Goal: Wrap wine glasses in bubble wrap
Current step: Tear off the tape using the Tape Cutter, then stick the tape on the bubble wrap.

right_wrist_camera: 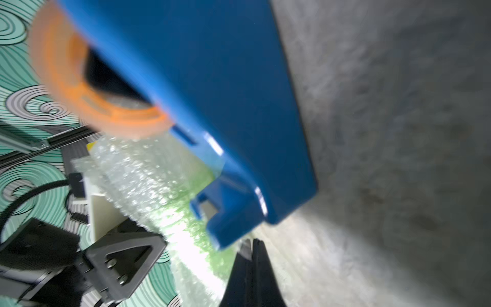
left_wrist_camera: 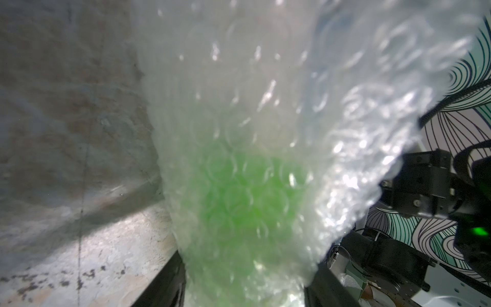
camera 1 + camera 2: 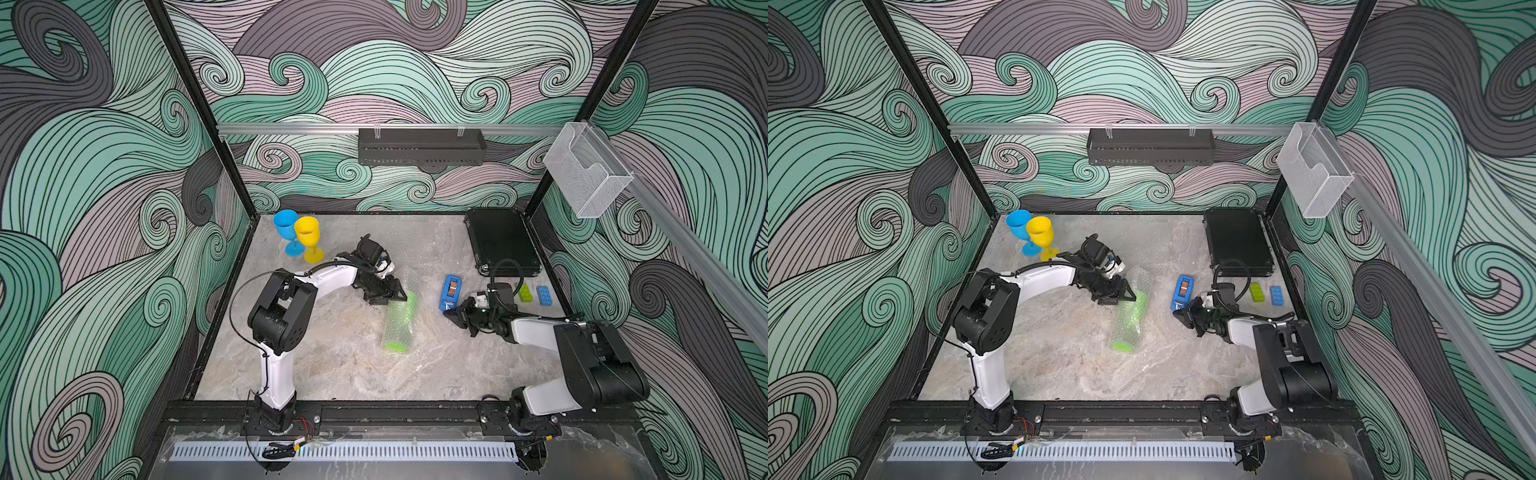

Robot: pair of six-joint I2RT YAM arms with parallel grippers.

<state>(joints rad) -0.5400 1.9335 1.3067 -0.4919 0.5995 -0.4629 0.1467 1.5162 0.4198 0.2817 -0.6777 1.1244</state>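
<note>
No word, label, brand or number can be read in any view. The one candidate is a faint oblong mark on the orange tape roll in the dispenser — too blurred in the right wrist view to tell whether it is lettering, and too small to make out in both top views.

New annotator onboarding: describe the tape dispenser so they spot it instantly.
Find the black case at far right. Off its near left corner, left of two small bricks, lies the tape dispenser: blue like one brick, but longer, holding an orange roll.
</note>
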